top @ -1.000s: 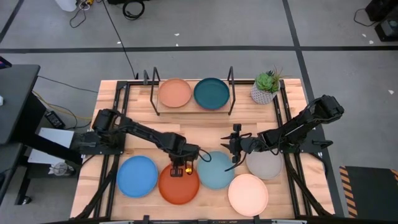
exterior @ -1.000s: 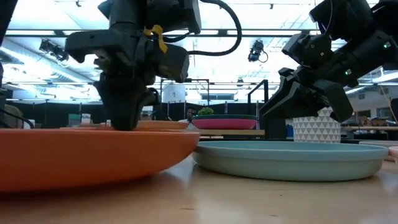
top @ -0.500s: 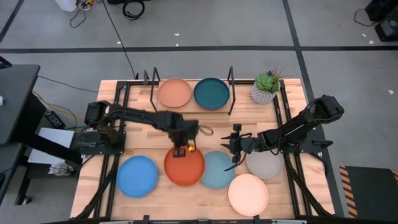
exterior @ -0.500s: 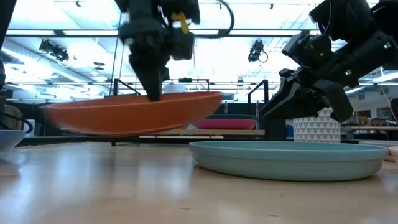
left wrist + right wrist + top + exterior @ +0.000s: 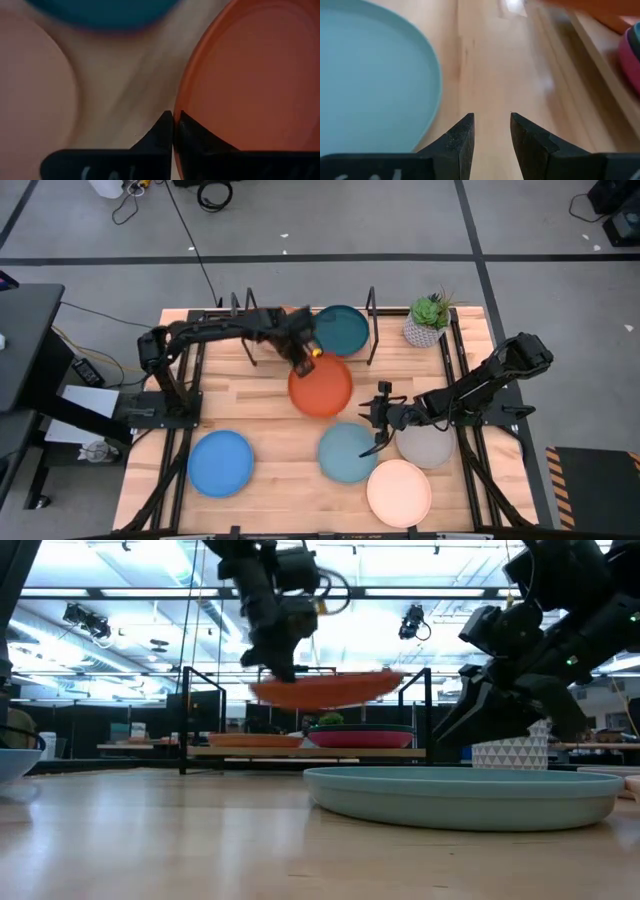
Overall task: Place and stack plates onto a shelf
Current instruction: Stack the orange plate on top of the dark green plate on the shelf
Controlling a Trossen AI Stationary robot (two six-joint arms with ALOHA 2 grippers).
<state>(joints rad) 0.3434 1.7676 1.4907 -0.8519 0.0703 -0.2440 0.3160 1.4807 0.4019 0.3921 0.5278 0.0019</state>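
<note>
The left claw (image 5: pixel 303 352) is pinched tight on the rim of the orange plate (image 5: pixel 321 385), holding it in the air just in front of the shelf (image 5: pixel 262 361). In the left wrist view the two dark fingers (image 5: pixel 165 131) close on the plate's edge, and the smooth matte dish spreads out to one side of them. From the low view the orange plate hangs roughly level, slightly tilted, above the height of the shelf board.

What the coming move turns on: the shelf lies just beyond the claw, with a peach plate (image 5: pixel 254 740) on one half of the board and a dark teal plate (image 5: pixel 341 329) on the other. Seen from above, the orange plate sits closer to the teal one, so it probably has to travel a little further back to land on a stack. The black end frame (image 5: pixel 371 310) stands close beside that spot and could catch the rim.

The right claw (image 5: pixel 379 424) waits with fingers spread, low over the tabletop (image 5: pixel 260 425), beside the pale turquoise plate (image 5: pixel 347 452); the left arm is plainly nearer the shelf. All the plates are round, shallow and dull-surfaced.
</note>
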